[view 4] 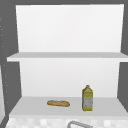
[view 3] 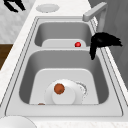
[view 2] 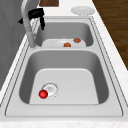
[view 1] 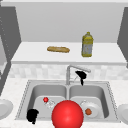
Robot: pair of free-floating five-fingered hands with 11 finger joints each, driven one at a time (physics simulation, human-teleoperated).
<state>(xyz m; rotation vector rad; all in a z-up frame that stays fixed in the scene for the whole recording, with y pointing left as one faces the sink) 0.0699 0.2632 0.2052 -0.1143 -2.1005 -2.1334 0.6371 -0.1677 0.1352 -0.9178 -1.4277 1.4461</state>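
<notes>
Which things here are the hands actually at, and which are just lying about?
At the hands:
- right hand beside the faucet
- left hand in the air in front of the counter

Lying about:
- small red ball, left basin
- plate with brown ball, right basin
- big red ball
- bread, yellow bottle on the shelf

Baguette [view 1: 58, 49], yellow bottle [view 1: 87, 45] on shelf [view 1: 32, 53]
</notes>
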